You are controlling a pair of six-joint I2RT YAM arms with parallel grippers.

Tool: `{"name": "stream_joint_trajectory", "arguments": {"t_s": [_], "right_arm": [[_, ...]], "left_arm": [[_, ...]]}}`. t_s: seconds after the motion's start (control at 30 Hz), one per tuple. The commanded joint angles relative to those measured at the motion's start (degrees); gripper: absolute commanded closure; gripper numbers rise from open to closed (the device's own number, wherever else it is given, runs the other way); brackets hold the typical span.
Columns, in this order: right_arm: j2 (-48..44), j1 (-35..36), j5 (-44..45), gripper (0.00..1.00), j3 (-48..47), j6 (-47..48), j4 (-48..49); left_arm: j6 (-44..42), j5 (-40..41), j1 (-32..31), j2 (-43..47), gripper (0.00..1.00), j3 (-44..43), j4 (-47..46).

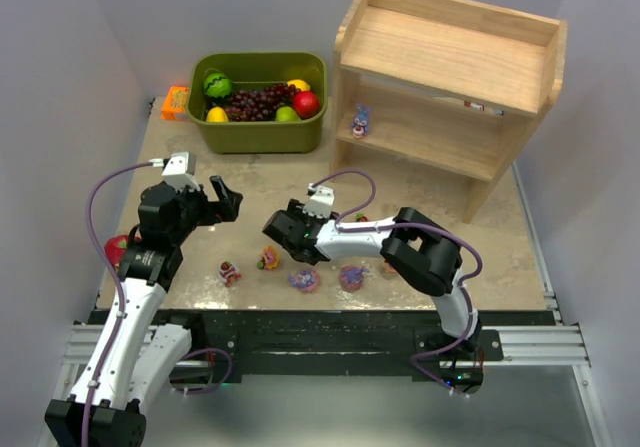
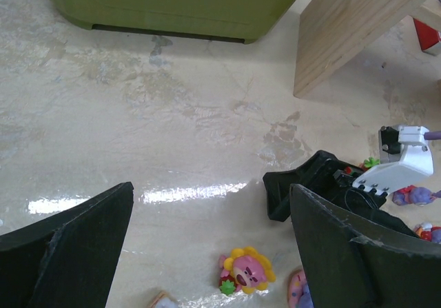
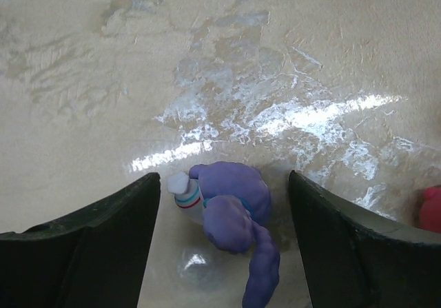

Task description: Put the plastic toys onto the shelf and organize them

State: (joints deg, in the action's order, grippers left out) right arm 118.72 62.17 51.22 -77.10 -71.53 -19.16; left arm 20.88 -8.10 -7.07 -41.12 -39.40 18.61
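The wooden shelf [image 1: 450,57] stands at the back right, with one blue-purple bunny [image 1: 360,120] on its lower tier. Several figurines lie along the table's near edge: a small bear [image 1: 229,272], a yellow-flower bear [image 1: 268,258], and two toys on pink bases [image 1: 304,280] [image 1: 352,277]. My right gripper [image 1: 284,229] is open and low over the table, its fingers on either side of a purple bunny [image 3: 231,208] lying on its side, not touching it. My left gripper [image 1: 226,201] is open and empty; its view shows the flower bear [image 2: 247,270] below.
An olive-green bin [image 1: 260,102] of fake fruit stands at the back left, with an orange box [image 1: 175,102] beside it. A red-pink fruit [image 1: 118,247] lies behind my left arm. The shelf's side board [image 2: 351,25] and the bin [image 2: 172,5] show in the left wrist view.
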Motion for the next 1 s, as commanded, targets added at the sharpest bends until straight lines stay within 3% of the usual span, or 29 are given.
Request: {"name": "stream_joint_trajectory", "arguments": {"t_s": [0.0,0.2,0.37,0.5,0.6,0.63,0.8,0.9,0.97], "right_arm": [[-3.75,-1.70,-2.26,0.22,3.18,12.71,9.21],[-4.19,-3.28,-4.99,0.31,5.91,19.30,15.80],[-4.63,-3.29,-5.95,0.48,7.40,24.49,20.55],[-7.00,-3.29,-11.39,0.56,12.31,39.21,35.01],[-8.32,-3.64,-20.44,0.61,16.18,49.44,41.28],[-8.41,-3.72,-26.20,0.61,16.63,51.64,42.18],[-8.32,-4.16,-34.34,0.63,16.89,61.15,42.45],[-8.24,-4.34,-36.28,0.53,16.90,63.88,42.10],[-7.89,-4.51,-36.98,0.52,16.46,65.45,40.61]], "left_arm": [[0.12,0.45,0.57,0.17,0.00,-0.51,-0.86],[0.12,0.45,0.48,0.08,0.00,-0.50,-0.86],[0.12,0.45,0.48,-0.01,0.00,-0.51,-0.86],[0.12,0.45,0.48,-0.01,0.00,-0.42,-0.86],[0.12,0.36,0.48,-0.10,0.01,-0.42,-0.77],[0.12,0.28,0.48,-0.01,0.01,-0.42,-0.86],[0.12,0.19,0.48,0.08,0.01,-0.33,-0.86],[0.03,0.19,0.48,0.17,0.00,-0.24,-0.86],[0.03,0.19,0.48,0.17,0.01,-0.24,-0.86]]}}
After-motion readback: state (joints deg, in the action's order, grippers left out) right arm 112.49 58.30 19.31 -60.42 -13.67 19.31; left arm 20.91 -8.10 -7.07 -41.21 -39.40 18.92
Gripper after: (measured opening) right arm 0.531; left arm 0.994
